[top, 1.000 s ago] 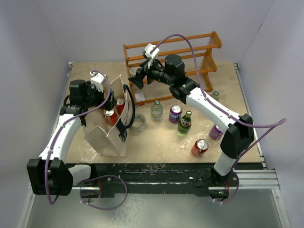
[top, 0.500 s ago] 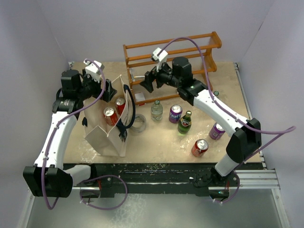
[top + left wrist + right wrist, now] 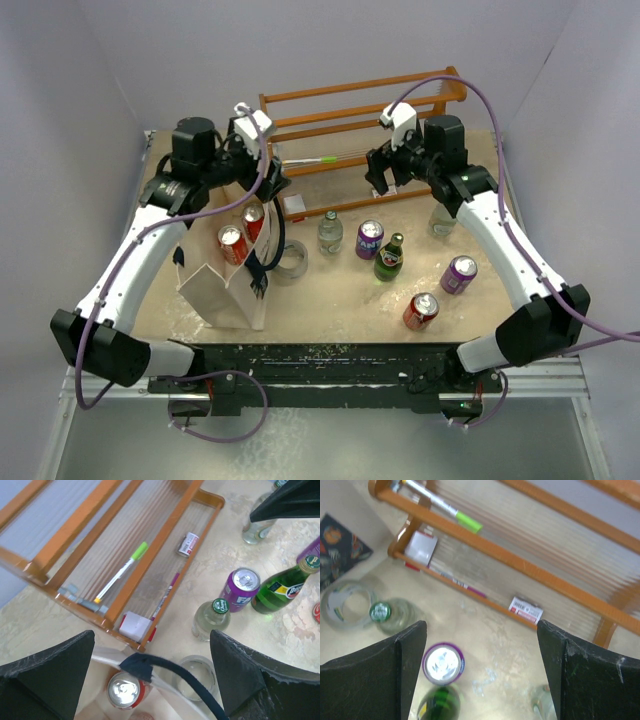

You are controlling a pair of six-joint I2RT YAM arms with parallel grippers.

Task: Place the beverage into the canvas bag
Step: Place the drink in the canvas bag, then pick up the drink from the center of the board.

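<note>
The cream canvas bag (image 3: 225, 290) with navy straps (image 3: 170, 674) stands at the left, holding two red cans (image 3: 232, 240). One red can (image 3: 123, 690) shows below my left gripper (image 3: 150, 680), which hovers open over the bag's far rim (image 3: 272, 183). Beverages stand on the table: a clear bottle (image 3: 330, 232), a purple can (image 3: 370, 238), a green bottle (image 3: 390, 258), another purple can (image 3: 459, 273) and a red can (image 3: 421, 311). My right gripper (image 3: 380, 178) hangs open in front of the rack, above the purple can (image 3: 443, 663), holding nothing (image 3: 482, 675).
An orange-brown wooden rack (image 3: 300, 100) fills the back, with a green-capped marker (image 3: 120, 572) on it and small boxes (image 3: 134, 626) low at its front. A tape roll (image 3: 293, 262) lies beside the bag. Another clear bottle (image 3: 443, 222) stands partly hidden under my right arm.
My left gripper rose out of the bag and swung back and right toward the rack. My right arm swung right, away from the bag, along the rack's front.
</note>
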